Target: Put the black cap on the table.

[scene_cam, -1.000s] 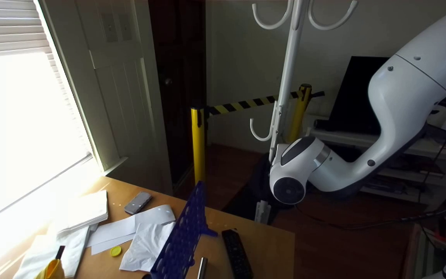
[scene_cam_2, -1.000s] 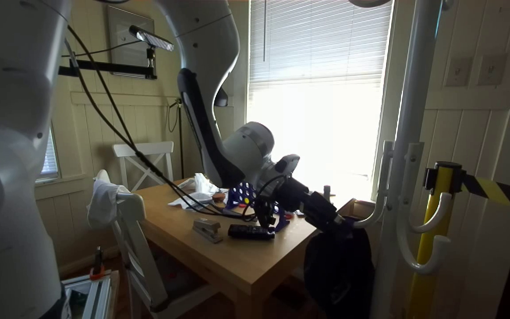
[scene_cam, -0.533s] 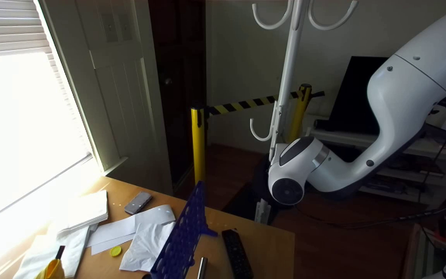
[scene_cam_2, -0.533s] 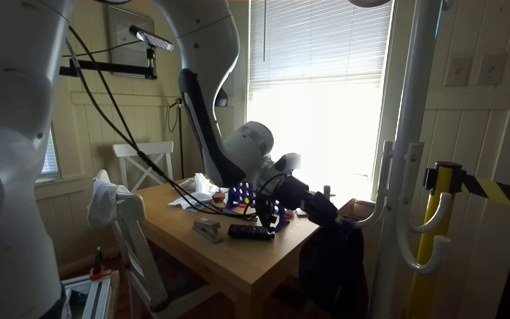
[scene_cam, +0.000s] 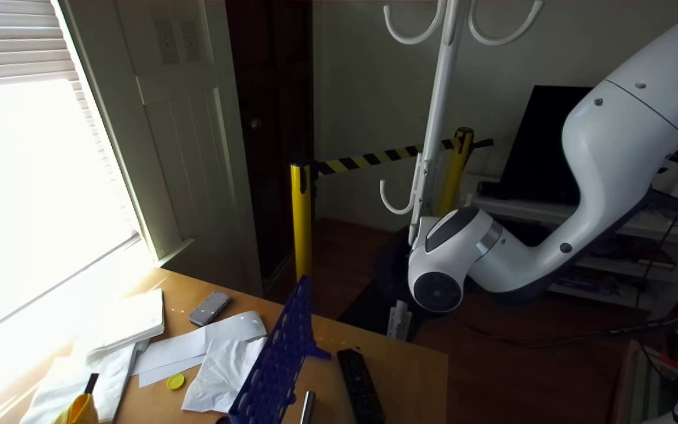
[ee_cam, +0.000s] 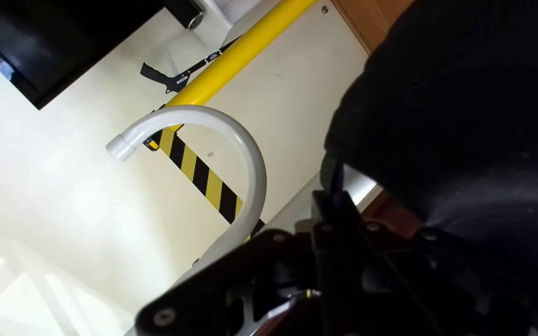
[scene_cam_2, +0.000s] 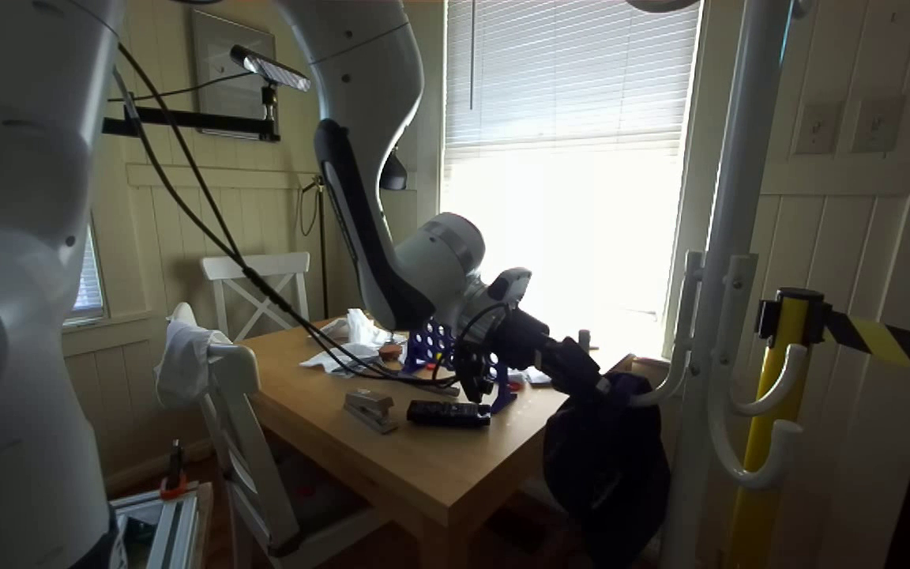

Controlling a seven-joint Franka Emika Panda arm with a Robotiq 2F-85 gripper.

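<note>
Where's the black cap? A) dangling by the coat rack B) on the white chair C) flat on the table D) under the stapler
A: in an exterior view the black cap hangs below the gripper, by the coat rack and off the table.

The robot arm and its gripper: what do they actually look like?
The arm is white, smooth and rounded, with dark panels and a round black disc. Black cables hang loosely alongside. The gripper is black and angular, with pale screw heads.

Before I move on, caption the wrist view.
Gripper closed on the black cap, white coat-rack hook and barrier tape in view.
</note>
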